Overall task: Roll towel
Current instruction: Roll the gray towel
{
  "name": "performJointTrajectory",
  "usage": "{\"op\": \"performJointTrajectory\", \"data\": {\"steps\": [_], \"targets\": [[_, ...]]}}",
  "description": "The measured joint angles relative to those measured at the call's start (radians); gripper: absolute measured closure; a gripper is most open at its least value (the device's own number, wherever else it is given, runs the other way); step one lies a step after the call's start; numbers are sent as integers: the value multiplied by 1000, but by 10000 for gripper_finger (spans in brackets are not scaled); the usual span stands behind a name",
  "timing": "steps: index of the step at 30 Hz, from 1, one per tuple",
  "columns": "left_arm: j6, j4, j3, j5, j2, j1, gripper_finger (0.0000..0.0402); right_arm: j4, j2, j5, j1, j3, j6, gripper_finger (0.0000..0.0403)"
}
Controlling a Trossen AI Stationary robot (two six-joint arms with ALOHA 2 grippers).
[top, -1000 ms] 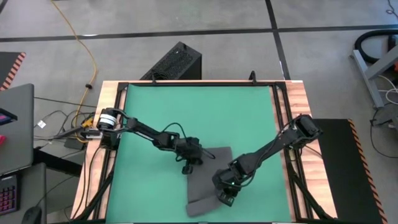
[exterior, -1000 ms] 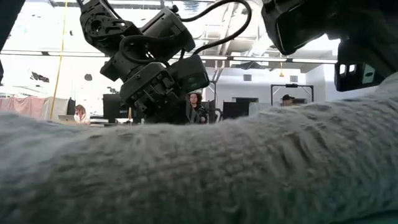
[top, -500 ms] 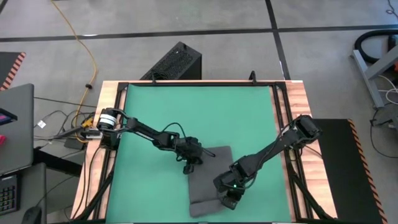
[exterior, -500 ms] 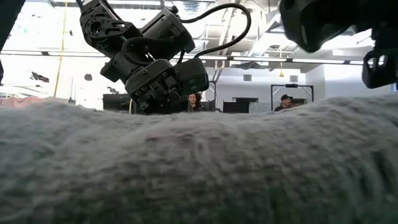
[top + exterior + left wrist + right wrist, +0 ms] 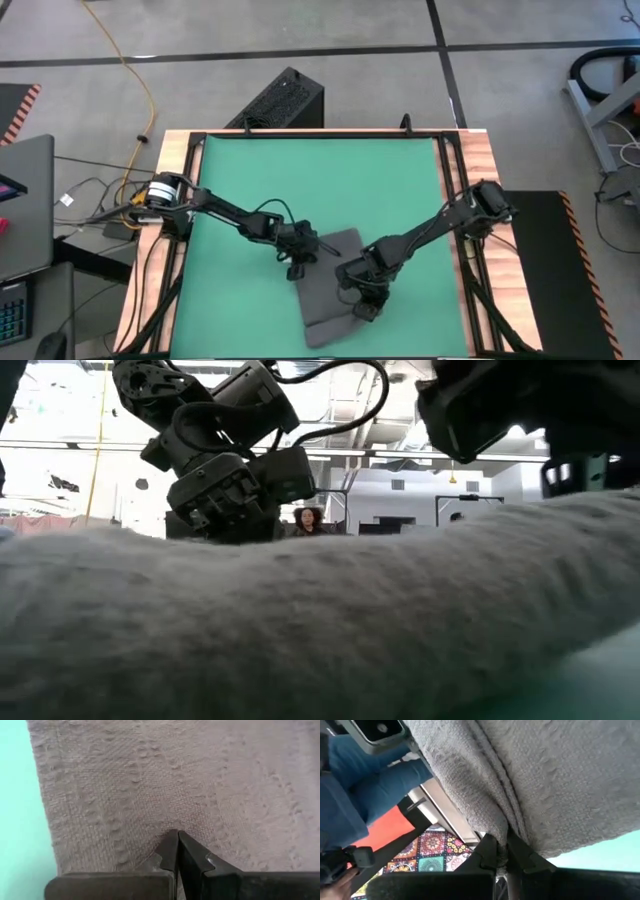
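Observation:
The dark grey towel (image 5: 328, 292) lies on the green mat (image 5: 300, 180) near the table's near edge, between my two arms. It fills the lower part of the low view (image 5: 300, 620). My left gripper (image 5: 297, 264) is shut at the towel's far left part, close to its left edge (image 5: 47, 820). My right gripper (image 5: 365, 303) is shut on the towel's right side. No white tag shows. My left gripper has its shut fingertips (image 5: 170, 845) on the towel's top surface (image 5: 172, 822), a little in from its left edge, coming slanting from above. The cloth puckers toward the tips. The towel lies flat on the mat there. My right gripper pinches a fold of the towel's right edge (image 5: 502, 827) between its two fingers, several layers bunched. That side is lifted off the mat, and the room shows under it. The cloth runs up and away from the fingers in a ridge.
The mat is bare toward the far edge and the left (image 5: 250, 170). A wooden frame (image 5: 480, 160) borders the table. A black box (image 5: 285, 100) stands on the floor beyond the far edge. A person's legs in blue (image 5: 365, 785) show beyond the table's near edge.
My right gripper has gone toward the table's far edge and a little left, carrying the towel's right edge with it, so the towel's right side has risen off the mat. My left gripper has shifted slightly toward the left edge and stays on the cloth.

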Motion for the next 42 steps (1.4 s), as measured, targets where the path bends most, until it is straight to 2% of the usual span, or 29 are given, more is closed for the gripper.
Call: {"op": "performJointTrajectory", "data": {"steps": [7,13,19,30,42], "targets": [[21,-13,4,-9,7,-4,402,-2,0,15,-51,0,-68,377],[30,-80,2,-65,-32,12,401,-72,0,15,-69,0,-122,377],[29,-90,3,-72,-34,12,402,-67,2,-6,-73,0,-151,377],[15,-98,5,-76,-35,10,401,-56,47,-51,-152,1,-238,377],[10,-122,7,-81,-38,10,401,-87,132,-180,-171,0,-308,377]]}}
